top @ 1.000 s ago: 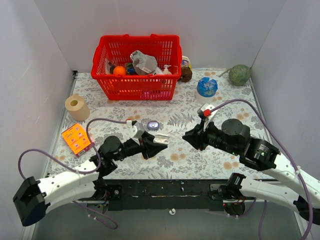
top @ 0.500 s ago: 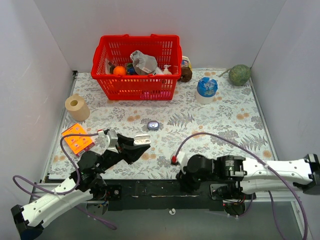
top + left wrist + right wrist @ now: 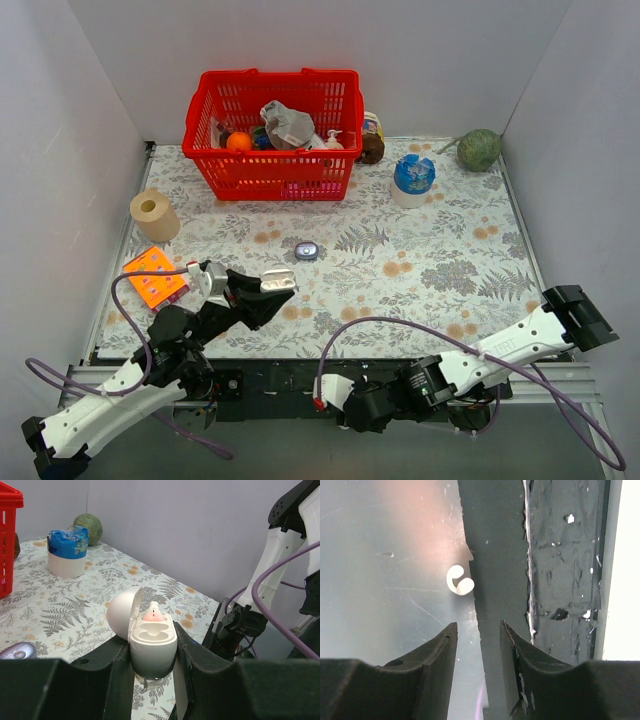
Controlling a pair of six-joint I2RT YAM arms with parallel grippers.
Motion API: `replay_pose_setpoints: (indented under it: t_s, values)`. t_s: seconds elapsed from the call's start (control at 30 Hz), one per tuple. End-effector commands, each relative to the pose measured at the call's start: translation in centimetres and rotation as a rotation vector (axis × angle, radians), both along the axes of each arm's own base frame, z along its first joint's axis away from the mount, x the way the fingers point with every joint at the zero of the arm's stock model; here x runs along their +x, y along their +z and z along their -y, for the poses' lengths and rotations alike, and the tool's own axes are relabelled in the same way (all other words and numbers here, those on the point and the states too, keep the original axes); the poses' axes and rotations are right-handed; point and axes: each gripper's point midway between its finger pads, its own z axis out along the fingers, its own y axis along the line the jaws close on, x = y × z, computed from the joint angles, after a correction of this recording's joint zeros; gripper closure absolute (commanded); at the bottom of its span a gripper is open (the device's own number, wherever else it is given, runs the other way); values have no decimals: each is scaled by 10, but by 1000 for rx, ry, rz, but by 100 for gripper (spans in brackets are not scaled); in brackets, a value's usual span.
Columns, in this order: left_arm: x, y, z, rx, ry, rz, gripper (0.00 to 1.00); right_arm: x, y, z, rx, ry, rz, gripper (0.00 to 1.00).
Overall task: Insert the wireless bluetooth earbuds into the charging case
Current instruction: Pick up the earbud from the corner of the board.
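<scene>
My left gripper [image 3: 272, 288] is shut on a white egg-shaped charging case [image 3: 281, 282] and holds it upright above the mat's front left. In the left wrist view the case [image 3: 152, 647] sits between both fingers [image 3: 118, 665] with its lid open to the left. One white earbud with a pink glowing tip [image 3: 152, 614] sits in the far slot; the near slot is empty. My right gripper [image 3: 345, 408] is open and empty, down past the table's front edge. In the right wrist view [image 3: 478, 625] a small white curled piece [image 3: 459, 579] lies on the grey floor ahead of it.
A small blue-grey rounded object [image 3: 306, 250] lies mid-mat. A red basket [image 3: 270, 170] with several items stands at the back. A paper roll [image 3: 154, 213] and an orange card [image 3: 153, 277] are at the left; a blue-topped cup [image 3: 412, 178] and a green ball [image 3: 479, 150] at the right.
My right arm swung from over the mat down past the front edge, gripper now over the floor. My left gripper moved left and slightly up with the case.
</scene>
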Motion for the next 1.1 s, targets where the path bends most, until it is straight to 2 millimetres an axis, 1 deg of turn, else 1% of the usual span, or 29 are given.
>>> replay_pose_setpoints:
  t_s: [0.0,0.1,0.23,0.3,0.53,0.97,1.07]
  values:
    - [3,16,-7,-20,39,10,100,-1,11,-31,130,43,92,55]
    - [5,15,-6,-8,47,12,100,-5,10,-43,177,71,95,57]
    - [6,15,-4,2,43,7,100,-13,5,-49,193,118,77,58]
    - [6,14,-4,3,44,4,100,-15,3,-48,196,126,68,58]
    - [7,10,-2,9,39,-10,100,-22,-6,-39,179,170,33,64]
    - [4,5,0,4,18,-39,100,-39,-21,-31,140,221,34,65]
    - [4,3,1,5,15,-43,100,-39,-25,-30,127,220,36,66]
